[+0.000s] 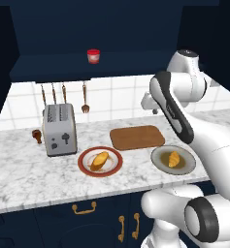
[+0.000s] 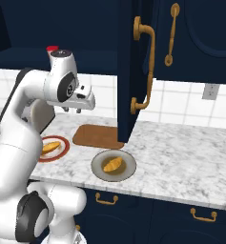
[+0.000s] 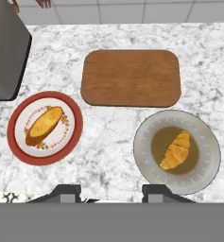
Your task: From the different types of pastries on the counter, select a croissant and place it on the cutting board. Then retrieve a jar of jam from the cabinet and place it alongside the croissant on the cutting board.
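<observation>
The dark navy cabinet (image 1: 102,34) spans the wall above the work area, and its open door (image 2: 133,71) with a gold handle hangs out over the desk in the right base view. Below it the white marble desk (image 1: 24,179) carries everything else. The white arm rises over the desk with its gripper (image 2: 72,110) held high above the board, touching nothing; in the hand view the two fingertips (image 3: 66,191) stand well apart with nothing between them. A silver toaster (image 1: 59,130) sits at the left, just beside the red-rimmed plate (image 1: 83,167). The brown cutting board (image 3: 131,78) lies bare near the tiled wall, between and behind the two plates. The red-rimmed plate holds the paler, elongated pastry (image 3: 44,125). The grey plate (image 3: 205,142) to the right holds the croissant (image 3: 176,151), curved and orange-brown. The jar of jam (image 1: 93,56), red-lidded, stands upright on the cabinet's open shelf.
</observation>
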